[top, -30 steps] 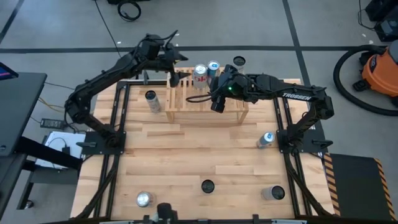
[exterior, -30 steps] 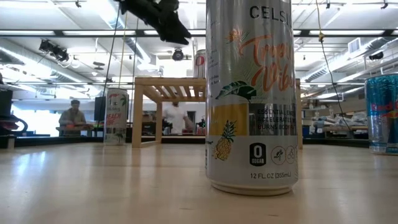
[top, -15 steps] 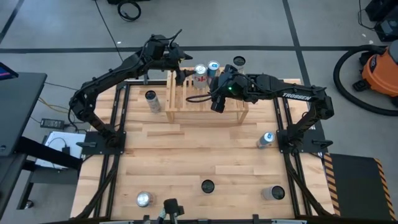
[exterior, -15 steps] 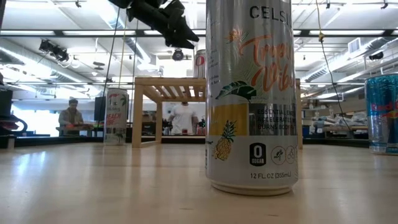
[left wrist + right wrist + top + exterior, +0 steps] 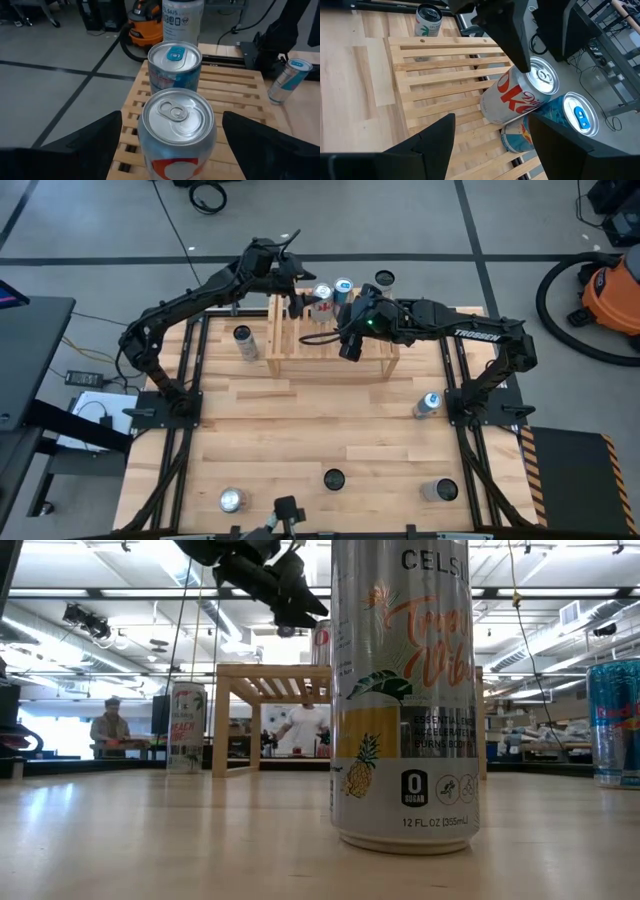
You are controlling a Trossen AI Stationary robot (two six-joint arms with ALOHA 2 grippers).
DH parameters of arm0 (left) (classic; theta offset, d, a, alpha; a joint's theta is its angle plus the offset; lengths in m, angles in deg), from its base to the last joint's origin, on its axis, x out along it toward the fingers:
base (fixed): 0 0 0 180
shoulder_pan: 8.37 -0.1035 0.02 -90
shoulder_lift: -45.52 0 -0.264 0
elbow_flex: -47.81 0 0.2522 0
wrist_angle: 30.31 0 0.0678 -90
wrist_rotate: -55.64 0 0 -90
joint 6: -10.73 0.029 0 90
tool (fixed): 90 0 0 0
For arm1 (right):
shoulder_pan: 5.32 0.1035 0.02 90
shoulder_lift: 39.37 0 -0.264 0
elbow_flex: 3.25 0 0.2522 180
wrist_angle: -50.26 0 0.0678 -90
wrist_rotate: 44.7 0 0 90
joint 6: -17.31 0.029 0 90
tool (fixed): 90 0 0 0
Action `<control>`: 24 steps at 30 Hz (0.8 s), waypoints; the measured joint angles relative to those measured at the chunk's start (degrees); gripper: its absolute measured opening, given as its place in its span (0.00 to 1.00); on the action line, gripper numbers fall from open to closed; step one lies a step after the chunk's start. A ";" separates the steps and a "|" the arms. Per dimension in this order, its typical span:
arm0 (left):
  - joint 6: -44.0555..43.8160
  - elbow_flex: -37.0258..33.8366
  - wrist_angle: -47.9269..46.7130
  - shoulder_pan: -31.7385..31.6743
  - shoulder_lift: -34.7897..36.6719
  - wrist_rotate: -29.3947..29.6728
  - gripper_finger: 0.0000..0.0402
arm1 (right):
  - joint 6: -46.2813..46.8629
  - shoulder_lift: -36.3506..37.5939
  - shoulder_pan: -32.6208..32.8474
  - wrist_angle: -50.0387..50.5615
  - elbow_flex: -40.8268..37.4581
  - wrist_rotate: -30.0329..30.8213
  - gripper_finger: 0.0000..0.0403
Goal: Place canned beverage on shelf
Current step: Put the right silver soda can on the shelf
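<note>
Two arms over pale butcher-block table (image 5: 300, 430). Shelf (image 5: 330, 345): light natural wood, thin parallel slats on top, open frame sides, at table's far edge. Tall Celsius can (image 5: 405, 690), glossy printed cyl., fills low view's foreground. Silver Diet Coke can (image 5: 177, 132) w/ red lettering upright on slats by far edge; blue-tab can (image 5: 175, 65) just beside it. Left gripper (image 5: 170, 137) spread wide, fingers either side of Coke can, contact unclear. Right gripper (image 5: 490, 137) spread, above slats, nothing held.

Wooden table (image 5: 300, 430) carries the shelf (image 5: 300, 345) and scattered cans (image 5: 232, 500).
</note>
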 joint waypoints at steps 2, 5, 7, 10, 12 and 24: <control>-0.04 0.00 0.57 0.22 0.00 -0.46 0.88 | 0.00 0.00 -0.02 0.34 0.00 0.00 0.65; -0.08 0.00 0.67 0.35 0.00 -1.28 0.88 | 0.00 0.00 -0.02 0.38 0.00 0.00 0.65; 0.00 0.00 0.64 0.40 -0.01 -1.32 0.88 | 0.00 0.00 0.00 0.39 0.00 0.00 0.65; -0.04 0.02 1.45 0.68 -0.80 -2.34 0.88 | 0.00 0.00 -0.02 0.43 0.00 0.00 0.65; -0.03 -0.03 1.38 0.57 -1.24 -2.49 0.88 | 0.00 0.00 -0.02 0.47 0.00 0.00 0.65; -0.01 0.02 2.63 0.65 -1.80 -2.66 0.88 | 0.00 0.00 -0.02 0.85 0.00 -0.02 0.65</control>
